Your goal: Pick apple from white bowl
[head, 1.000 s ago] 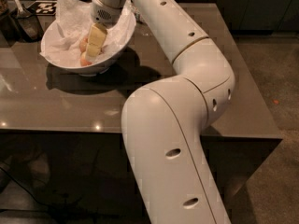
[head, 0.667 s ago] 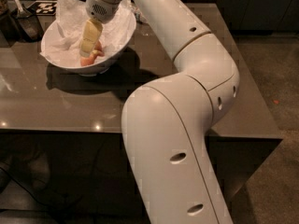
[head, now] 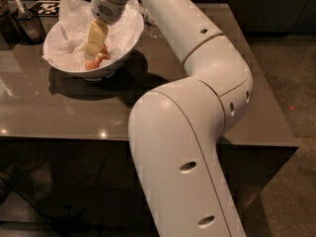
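Observation:
The white bowl (head: 118,43) stands at the back left of the dark table, lined with crumpled white paper. A reddish apple (head: 95,61) lies low in the bowl, mostly covered by my gripper. My gripper (head: 94,53) reaches down into the bowl from above, its pale yellow fingers (head: 96,37) right at the apple. The white arm stretches across the table from the lower right to the bowl.
The dark glossy table (head: 74,112) has its front edge close below the bowl and its right edge near the floor. A dark container with a utensil (head: 22,19) stands at the back left corner beside the bowl. A black-and-white marker (head: 49,6) lies behind the bowl.
The gripper has stayed in the bowl at the apple, shifting slightly. The view has stayed the same across the frames.

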